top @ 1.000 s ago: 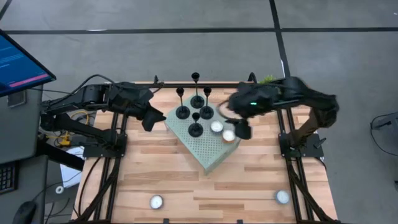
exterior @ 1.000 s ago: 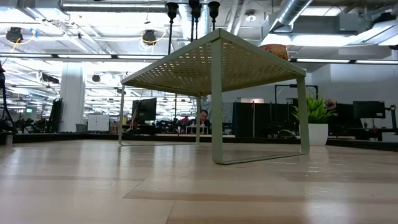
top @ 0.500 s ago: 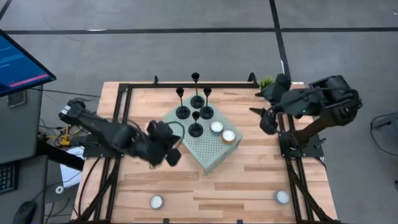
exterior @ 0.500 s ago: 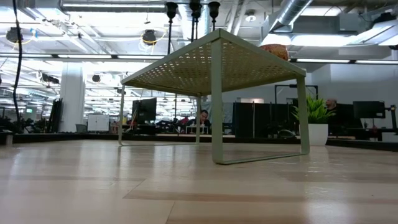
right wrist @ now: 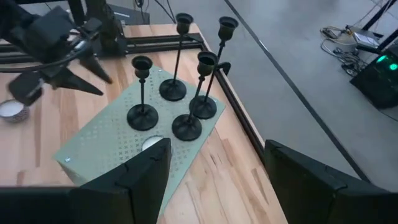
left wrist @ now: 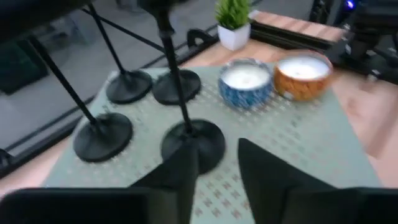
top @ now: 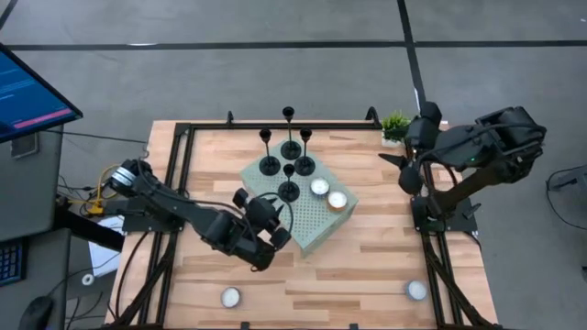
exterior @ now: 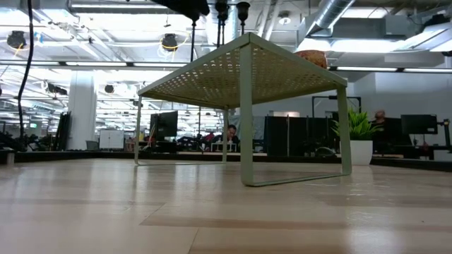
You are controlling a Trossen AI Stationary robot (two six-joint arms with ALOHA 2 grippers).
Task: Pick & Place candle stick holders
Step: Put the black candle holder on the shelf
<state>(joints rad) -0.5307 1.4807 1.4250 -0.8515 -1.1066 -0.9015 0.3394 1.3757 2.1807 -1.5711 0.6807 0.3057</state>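
High view: four black candle stick holders [top: 288,163] stand upright, stems vertical, clustered on the back half of the green perforated stand [top: 303,225] mid-bench. Two candles [top: 328,193] sit beside them. Left tool [top: 278,236] hovers at the stand's near-left edge, fingers slightly apart, holding nothing. Right tool [top: 406,171] waits near the potted plant [top: 395,124], fingers apart.

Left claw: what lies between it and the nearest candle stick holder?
Only bare perforated green stand top separates the left claw from the nearest candle stick holder, as the left wrist view shows.
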